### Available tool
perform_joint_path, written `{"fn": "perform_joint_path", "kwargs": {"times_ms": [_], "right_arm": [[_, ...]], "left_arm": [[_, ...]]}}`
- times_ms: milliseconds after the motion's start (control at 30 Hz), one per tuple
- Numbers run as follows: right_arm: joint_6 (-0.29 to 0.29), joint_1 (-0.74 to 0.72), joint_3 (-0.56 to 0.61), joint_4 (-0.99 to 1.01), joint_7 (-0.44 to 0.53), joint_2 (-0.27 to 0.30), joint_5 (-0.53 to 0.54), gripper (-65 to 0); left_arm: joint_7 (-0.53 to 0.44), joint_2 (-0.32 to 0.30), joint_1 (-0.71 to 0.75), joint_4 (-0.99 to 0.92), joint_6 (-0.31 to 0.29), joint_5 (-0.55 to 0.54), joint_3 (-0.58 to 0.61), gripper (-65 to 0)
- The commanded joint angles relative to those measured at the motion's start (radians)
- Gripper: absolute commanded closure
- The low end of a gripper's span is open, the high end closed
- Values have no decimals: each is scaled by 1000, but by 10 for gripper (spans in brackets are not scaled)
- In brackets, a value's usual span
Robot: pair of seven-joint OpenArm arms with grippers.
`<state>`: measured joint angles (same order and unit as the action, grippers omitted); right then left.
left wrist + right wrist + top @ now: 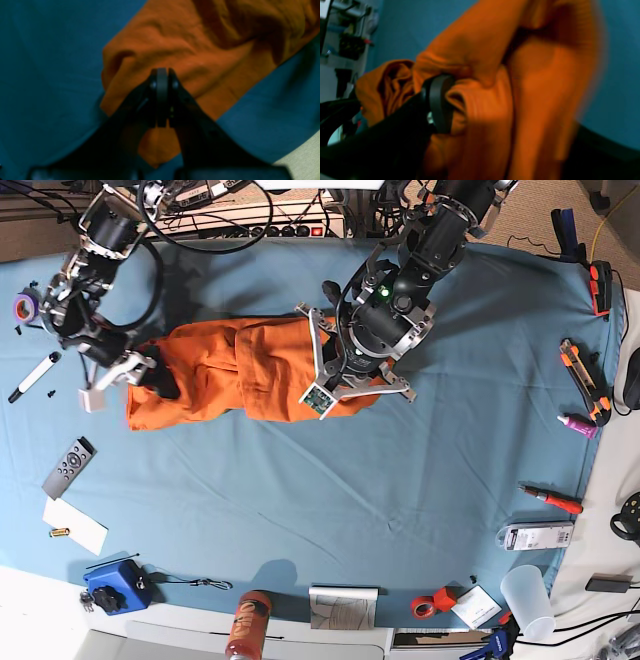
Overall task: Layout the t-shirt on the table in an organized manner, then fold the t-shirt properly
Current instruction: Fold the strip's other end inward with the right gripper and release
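The orange t-shirt [235,370] lies bunched and creased in a long strip across the back half of the light-blue table [330,510]. My left gripper [162,71] is shut, pads together, well above a rumpled end of the t-shirt [187,50]; in the base view the left gripper [345,375] sits over the shirt's right end. My right gripper [150,378] is at the shirt's left end. In the right wrist view the right gripper [510,105] stands open with a thick bunch of t-shirt [482,112] filling the gap, pressed against one finger pad [440,102].
Left of the shirt lie a marker [33,377], purple tape [27,306], a remote [68,467] and a paper [75,526]. Along the front edge stand a bottle [245,625], red tape roll [428,605] and cup [527,600]. A screwdriver [550,500] and utility knife [580,365] lie right.
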<state>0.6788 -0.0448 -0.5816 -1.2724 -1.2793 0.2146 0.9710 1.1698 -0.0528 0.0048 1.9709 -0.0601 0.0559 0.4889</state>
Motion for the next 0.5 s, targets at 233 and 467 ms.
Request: {"fn": "perform_joint_path", "kwargs": {"times_ms": [233, 467], "right_arm": [[-5, -24, -20, -5, -37, 20, -129, 0], [19, -126, -126, -5, 32, 121, -254, 0]], "left_arm": [[-14, 8, -12, 19, 0, -3, 0, 0], [-13, 8, -1, 19, 1, -3, 0, 0]]}}
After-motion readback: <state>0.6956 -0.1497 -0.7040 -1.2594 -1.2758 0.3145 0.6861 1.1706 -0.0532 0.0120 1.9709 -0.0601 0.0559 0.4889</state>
